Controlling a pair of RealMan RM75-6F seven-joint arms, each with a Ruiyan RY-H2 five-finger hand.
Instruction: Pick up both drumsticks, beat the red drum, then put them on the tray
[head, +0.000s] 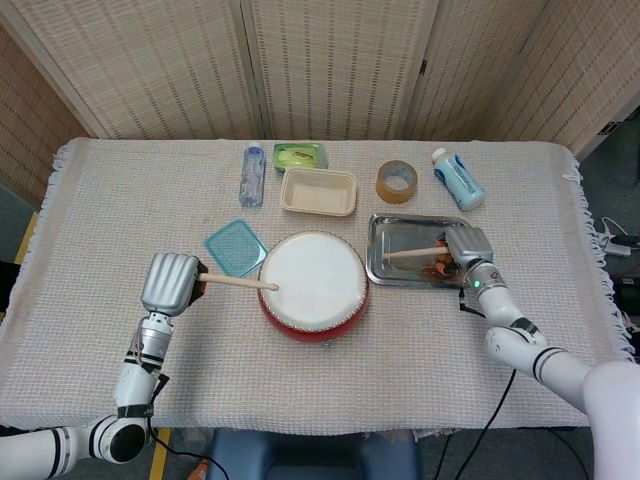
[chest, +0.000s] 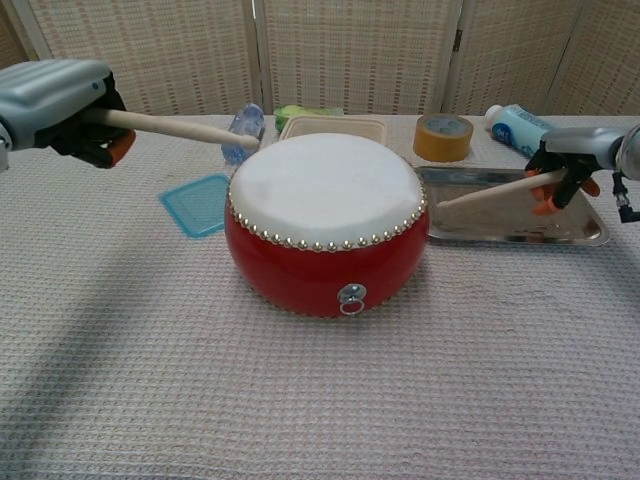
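The red drum (head: 312, 286) (chest: 326, 225) with a white skin sits mid-table. My left hand (head: 168, 283) (chest: 62, 101) grips a wooden drumstick (head: 238, 283) (chest: 175, 127) whose tip hangs over the drum's left edge. To the right of the drum lies the metal tray (head: 385, 268) (chest: 590, 235). Low over the tray's right part my right hand (head: 466, 248) (chest: 580, 156) holds the other drumstick (head: 412, 253) (chest: 488, 191), which slopes down to the left, its tip by the tray's left side.
A teal lid (head: 235, 246) lies left of the drum. Along the back stand a water bottle (head: 252, 174), a green packet (head: 300, 155), a beige container (head: 319, 191), a tape roll (head: 397, 181) and a white-and-blue bottle (head: 458, 178). A woven screen closes the far side.
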